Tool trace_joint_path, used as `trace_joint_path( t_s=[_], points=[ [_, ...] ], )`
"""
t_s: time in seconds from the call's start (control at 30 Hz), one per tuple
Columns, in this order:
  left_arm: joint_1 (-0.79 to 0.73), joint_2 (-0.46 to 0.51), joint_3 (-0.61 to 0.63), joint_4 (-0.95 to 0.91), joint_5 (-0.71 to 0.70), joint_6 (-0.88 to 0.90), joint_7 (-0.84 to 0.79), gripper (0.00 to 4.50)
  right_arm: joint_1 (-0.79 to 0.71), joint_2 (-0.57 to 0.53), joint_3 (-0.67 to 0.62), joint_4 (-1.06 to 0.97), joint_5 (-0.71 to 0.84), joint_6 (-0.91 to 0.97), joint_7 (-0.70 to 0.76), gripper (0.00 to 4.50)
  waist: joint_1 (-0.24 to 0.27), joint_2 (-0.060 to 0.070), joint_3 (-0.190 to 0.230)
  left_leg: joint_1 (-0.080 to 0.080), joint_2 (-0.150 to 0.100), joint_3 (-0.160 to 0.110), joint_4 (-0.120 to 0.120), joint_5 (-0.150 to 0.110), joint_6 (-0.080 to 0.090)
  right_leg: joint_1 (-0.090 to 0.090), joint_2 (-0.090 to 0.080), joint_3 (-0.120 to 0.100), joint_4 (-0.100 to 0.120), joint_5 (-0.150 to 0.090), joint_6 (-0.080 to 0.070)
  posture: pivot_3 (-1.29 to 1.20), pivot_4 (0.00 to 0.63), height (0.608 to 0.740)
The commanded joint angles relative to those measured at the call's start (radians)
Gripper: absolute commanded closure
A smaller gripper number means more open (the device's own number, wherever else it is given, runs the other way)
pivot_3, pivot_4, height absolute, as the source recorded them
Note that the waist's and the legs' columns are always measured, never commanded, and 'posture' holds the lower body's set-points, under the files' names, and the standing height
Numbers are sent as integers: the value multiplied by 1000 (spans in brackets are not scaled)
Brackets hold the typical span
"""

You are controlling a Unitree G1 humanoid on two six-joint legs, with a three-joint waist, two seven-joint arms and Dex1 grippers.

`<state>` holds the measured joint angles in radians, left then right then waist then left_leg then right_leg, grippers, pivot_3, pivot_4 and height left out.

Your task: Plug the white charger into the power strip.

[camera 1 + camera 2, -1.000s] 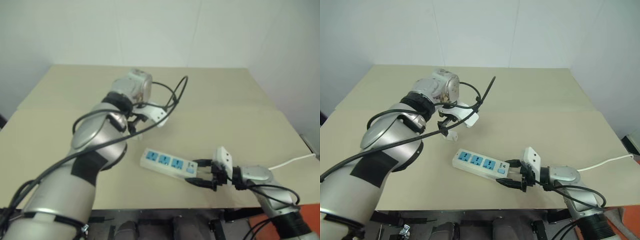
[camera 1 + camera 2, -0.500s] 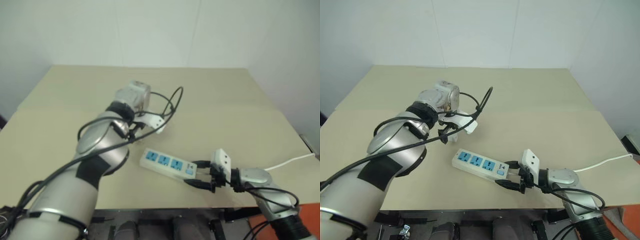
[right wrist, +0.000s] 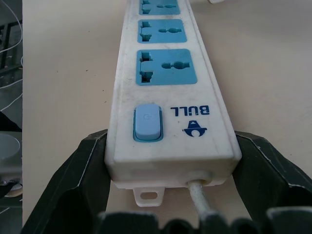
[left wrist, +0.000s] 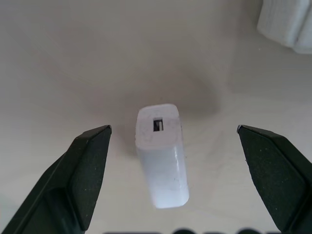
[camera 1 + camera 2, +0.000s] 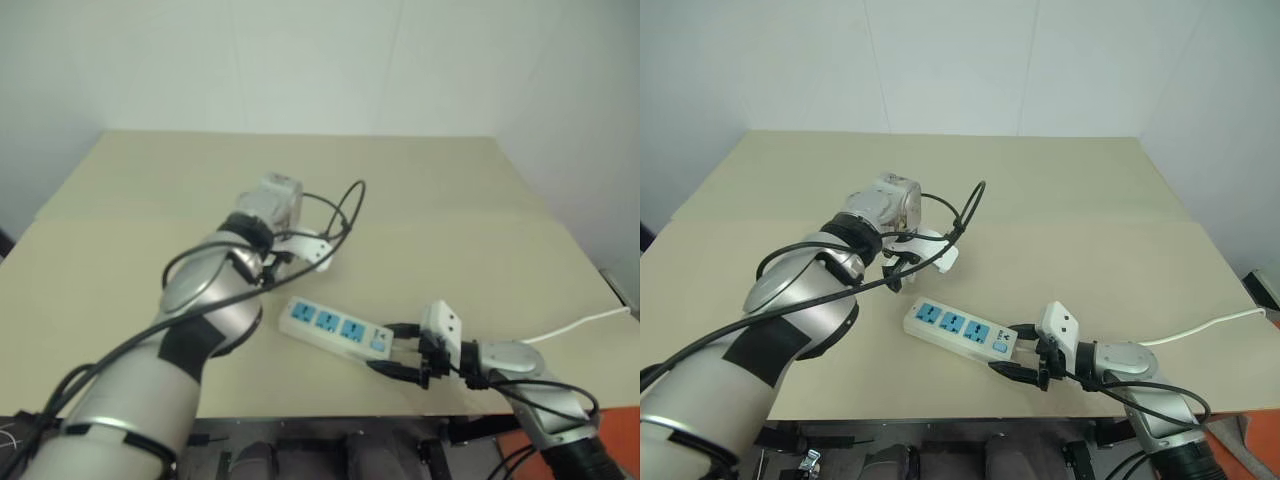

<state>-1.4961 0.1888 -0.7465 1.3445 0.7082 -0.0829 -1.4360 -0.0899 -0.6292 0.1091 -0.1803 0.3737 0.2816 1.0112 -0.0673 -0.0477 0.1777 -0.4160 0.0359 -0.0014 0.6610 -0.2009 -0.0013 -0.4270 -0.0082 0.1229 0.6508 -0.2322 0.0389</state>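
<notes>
A plain white wall point(image 5: 970, 60) closes off the room behind a broad, matte beige desk point(image 5: 1090, 200), whose top runs back to the wall's foot and shows a faint seam across its middle. At the far right edge a small dark device shows beside the desk (little else of the room can be made out).

On the near half of the desk lies the long white plastic power strip with three blue socket faces point(image 5: 958, 328), set at a slant, its pale blue switch point(image 3: 146, 122) at the end nearest the right arm. From that end a thin white cord point(image 5: 1210, 328) trails off over the desk's right edge.

The right gripper point(image 5: 1018, 360) reaches in low from the right, and its black fingers point(image 3: 78, 170) stand on either side of the strip's switch end, pressed against its two long sides, grasping the strip where it rests on the desk.

The left gripper point(image 4: 173, 146) points steeply down at the desk just behind the strip's far end. Its fingers point(image 4: 90, 161) are spread wide and released, holding nothing. Between them, apart from both, the small white rectangular plastic charger point(image 4: 161, 153) lies on the bare desk with a small dark slot in its end face turned toward the wrist camera; a soft shadow rings it.
</notes>
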Motion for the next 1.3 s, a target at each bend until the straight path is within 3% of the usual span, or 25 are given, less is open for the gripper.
trace_joint_path(
  t_s=[0.03,0.13,0.23,0.53,0.67,0.83,1.03,1.17,1.3],
  points=[
    [-2,-8,2,-5,15,16,31,0,15,-4,3,-39,-5,14,-7,1093,0,0,0,0,0,0,0,0,0,0,0,0,0,0,0,0,150,740],
    [2,-16,9,-1,10,29,43,0,18,-2,11,-46,-7,19,-13,1093,0,0,0,0,0,0,0,0,0,0,0,0,0,0,0,0,150,740],
    [4,-19,7,1,13,41,61,609,19,-2,13,-51,-6,23,-15,1093,0,0,0,0,0,0,0,0,0,0,0,0,0,0,0,0,150,740],
    [-1,-19,6,4,17,41,55,3504,24,-11,9,-55,-2,34,-14,1093,0,0,0,1,-1,0,0,0,0,0,0,0,1,0,0,0,150,740],
    [-3,-15,24,2,-1,36,53,3512,26,-12,9,-57,-3,34,-14,1093,0,0,0,1,-1,0,0,0,0,0,0,1,2,0,0,0,150,740],
    [-46,5,143,-26,-111,26,3,3512,17,-8,14,-55,-1,25,-5,1093,0,0,0,2,-1,-1,0,0,0,0,0,1,4,0,0,0,150,740],
    [-121,116,322,-97,-283,38,-158,3512,-63,-6,36,37,-18,-51,86,1093,-6,0,0,2,-2,-1,1,0,0,-1,0,1,6,0,0,0,150,740],
    [-130,194,410,-153,-429,104,-178,3512,-190,7,68,183,-44,-109,175,1093,-12,0,0,5,-2,-1,1,0,0,0,0,2,6,0,0,0,150,740],
    [-52,272,445,-317,-666,300,-178,3512,-318,36,107,362,-80,-196,278,1093,-18,0,0,7,-1,-1,1,0,0,2,0,2,8,-1,0,0,150,740]
  ],
)
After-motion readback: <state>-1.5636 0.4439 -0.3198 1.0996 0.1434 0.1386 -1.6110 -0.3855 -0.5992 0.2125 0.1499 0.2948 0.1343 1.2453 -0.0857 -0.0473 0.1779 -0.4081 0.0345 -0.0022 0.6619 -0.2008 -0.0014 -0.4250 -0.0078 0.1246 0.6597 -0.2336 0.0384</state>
